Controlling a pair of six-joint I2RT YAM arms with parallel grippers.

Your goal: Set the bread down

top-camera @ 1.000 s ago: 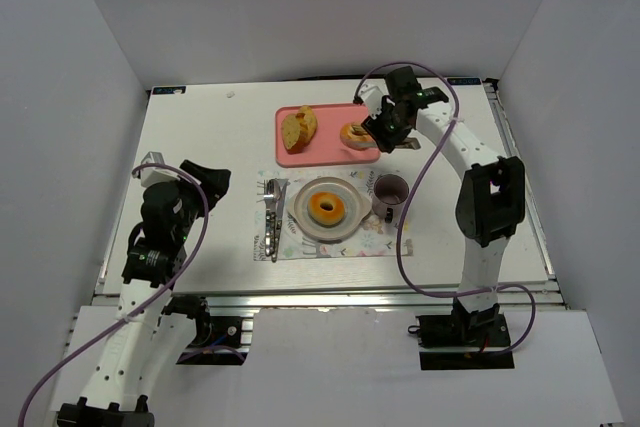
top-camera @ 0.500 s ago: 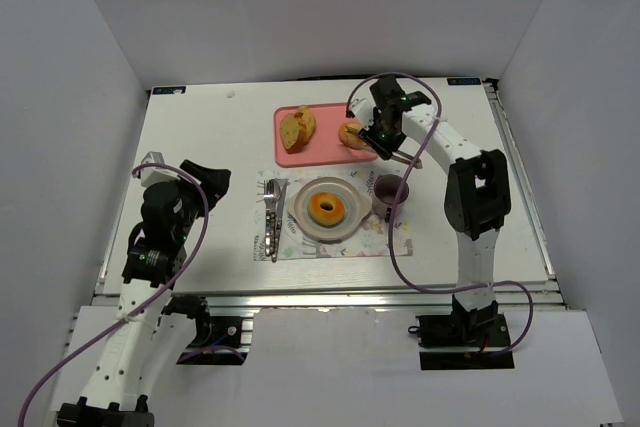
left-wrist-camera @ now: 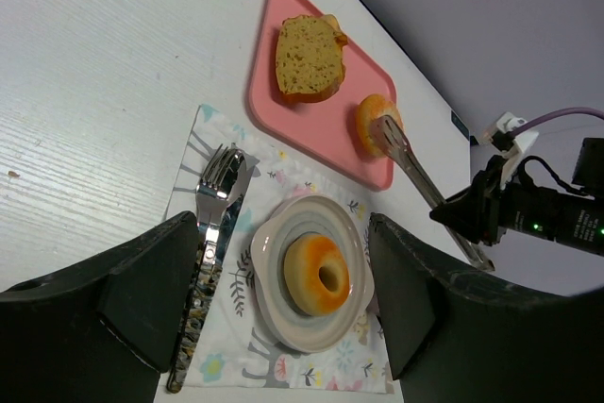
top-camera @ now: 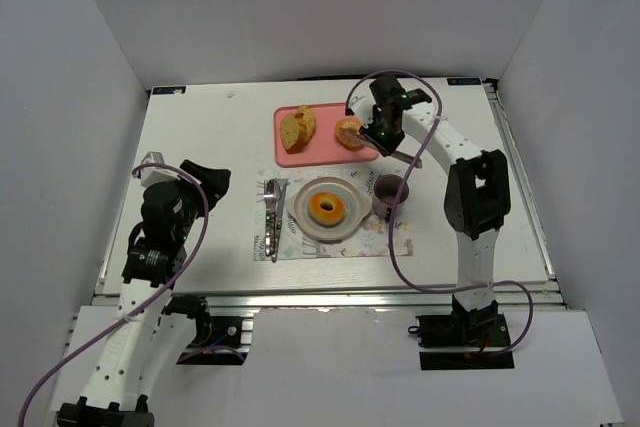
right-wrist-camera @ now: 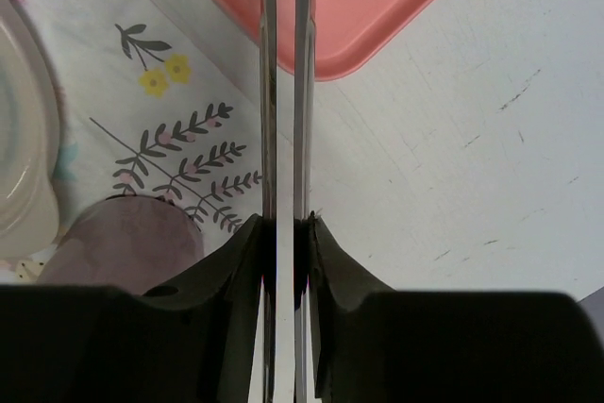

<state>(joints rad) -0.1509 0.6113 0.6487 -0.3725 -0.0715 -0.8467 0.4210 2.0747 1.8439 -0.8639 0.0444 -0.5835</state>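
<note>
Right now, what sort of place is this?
Probably a robot test cell staged as a dining spot: white walls box in the table, two arms are bolted at its edge, and a floral placemat holds plate, fork and cup.

tray (top-camera: 325, 154) pink | bread (top-camera: 326, 208) golden-orange | placemat (top-camera: 381, 243) white with floral print | plate (left-wrist-camera: 264, 271) pale grey | mug (top-camera: 388, 190) mauve | tongs (left-wrist-camera: 408, 158) silver | table (top-camera: 200, 127) white, wood-grained

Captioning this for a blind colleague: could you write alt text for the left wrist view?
Metal tongs held by the right hand reach over a bagel on a pink tray, beside sliced bread. Nearer, a second bagel lies on a plate on a floral mat, with cutlery beside it.
</note>
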